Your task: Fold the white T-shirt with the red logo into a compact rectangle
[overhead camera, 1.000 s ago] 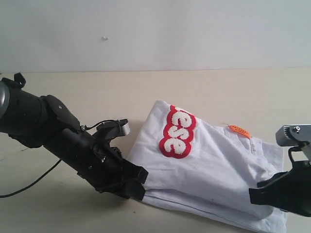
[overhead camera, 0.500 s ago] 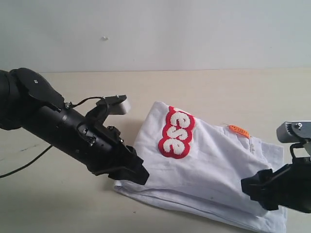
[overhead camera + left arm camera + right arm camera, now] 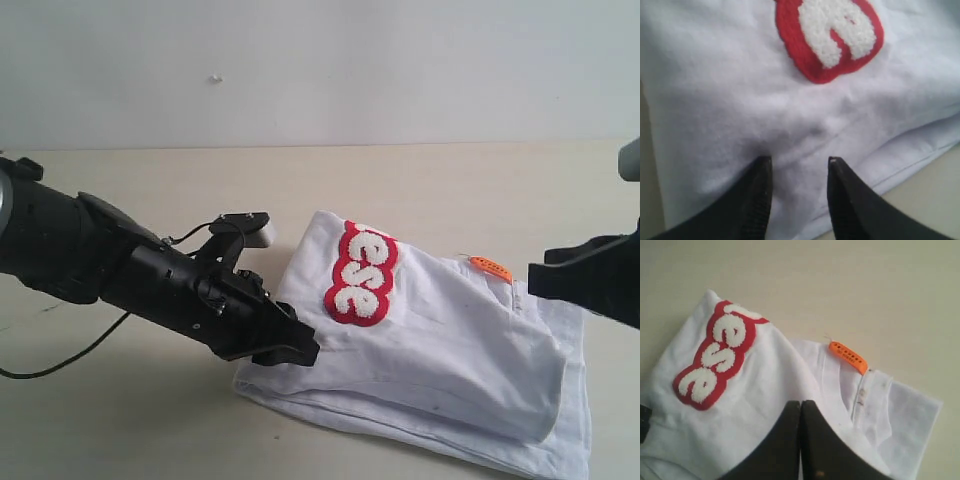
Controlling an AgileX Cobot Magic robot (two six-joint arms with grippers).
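Since last frame my right tool (image 3: 800,410) lifted off the shirt (image 3: 440,340), left arm shifted along its edge | left tool (image 3: 796,175) part-open, tips just above the cloth, grip unclear to me | right tool closed, empty | shirt folded on bench (image 3: 180,190), logo (image 3: 360,273) up, orange tag (image 3: 491,268) beside

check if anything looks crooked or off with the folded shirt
The fold is uneven: lower layers of the white cotton T-shirt stick out past the top fold along the near and right edges, and the red fuzzy-lettered logo patch wraps over the far-left corner.
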